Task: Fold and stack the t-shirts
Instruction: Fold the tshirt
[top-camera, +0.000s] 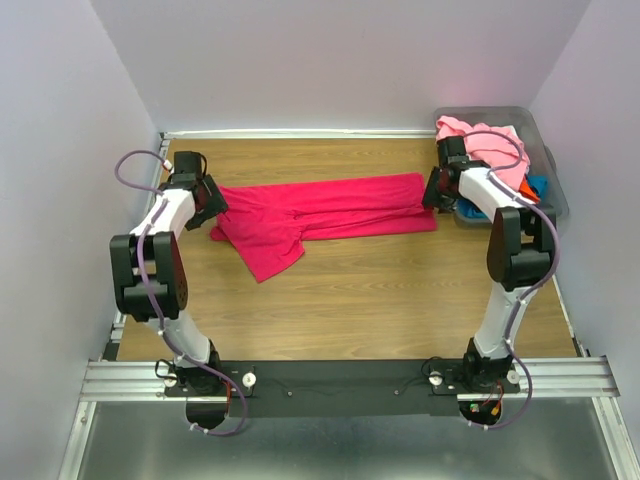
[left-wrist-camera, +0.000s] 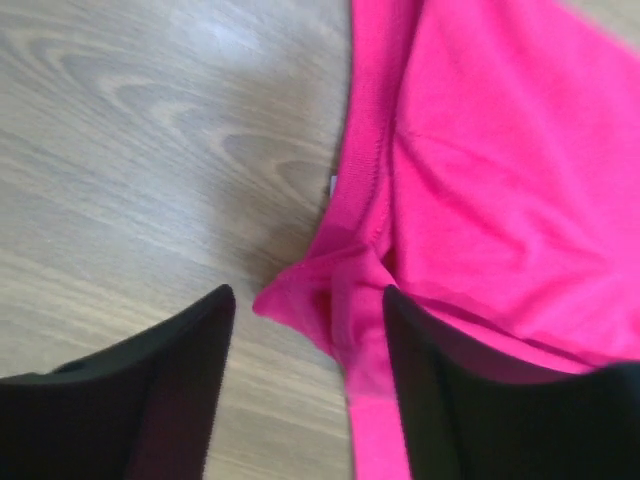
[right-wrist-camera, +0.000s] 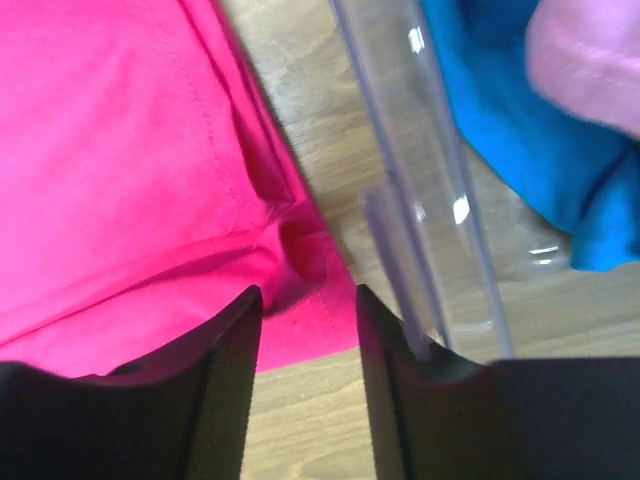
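A crimson-magenta t-shirt (top-camera: 320, 210) lies stretched left to right on the wooden table, with one part folded down toward the front left. My left gripper (top-camera: 208, 200) hovers at its left end. In the left wrist view the left gripper (left-wrist-camera: 308, 300) is open, a bunched edge of the shirt (left-wrist-camera: 500, 180) lying loose between the jaws. My right gripper (top-camera: 435, 190) is at the shirt's right end. In the right wrist view the right gripper (right-wrist-camera: 308, 300) is open over a puckered corner of the shirt (right-wrist-camera: 120, 170), not pinching it.
A clear-grey plastic bin (top-camera: 548, 180) stands at the back right, holding pink (top-camera: 480, 140), orange and blue t-shirts. Its wall (right-wrist-camera: 420, 200) is right beside my right finger, with blue cloth (right-wrist-camera: 520, 130) behind it. White walls enclose the table.
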